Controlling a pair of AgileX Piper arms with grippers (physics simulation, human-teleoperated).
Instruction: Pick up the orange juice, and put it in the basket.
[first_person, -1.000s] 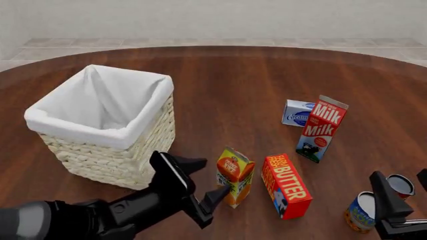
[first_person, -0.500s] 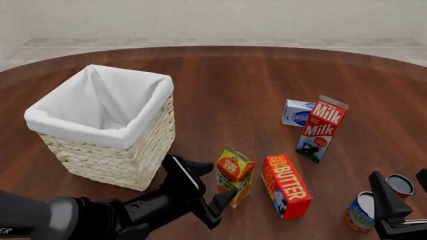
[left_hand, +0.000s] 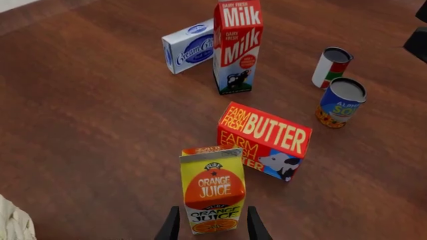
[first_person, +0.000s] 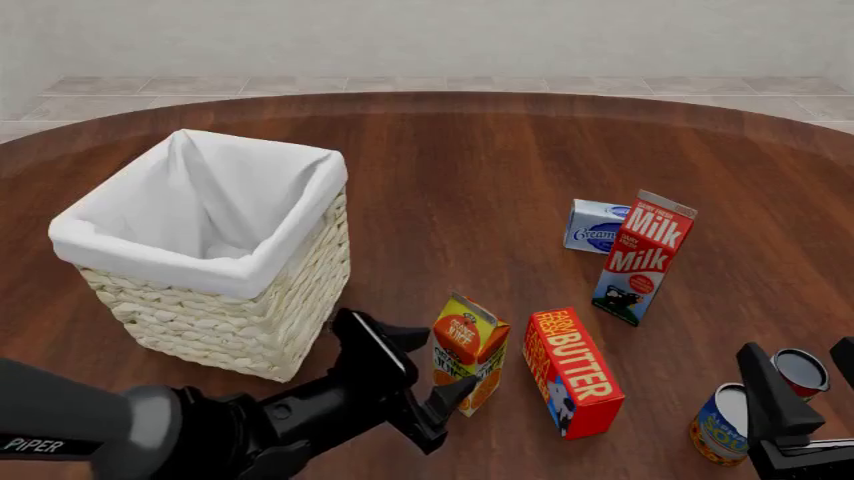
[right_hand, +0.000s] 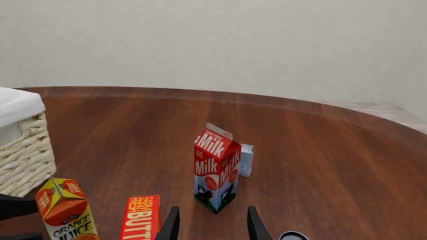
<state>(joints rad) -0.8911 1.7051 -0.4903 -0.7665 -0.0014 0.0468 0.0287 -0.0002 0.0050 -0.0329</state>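
the round wooden tabletop (first_person: 507, 150) carries everything. the basket (first_person: 214, 255), cream wicker with white lining, stands on its left side, by far the biggest thing here. the left arm reaches in low from the near left, and its left tool (first_person: 416, 365) is spread wide, one finger on either side of the orange juice (first_person: 470, 352), though i cannot tell whether they touch it. the carton stands upright on the wood, just right of the basket. just beside it on the right lies the red butter box (first_person: 574, 372). farther back the milk carton (first_person: 641, 257) stands with a small cream box (first_person: 594, 226) behind it. the right tool (right_hand: 211, 226) hangs at the near right corner, fingers apart, holding nothing, beside two cans (first_person: 723, 424).
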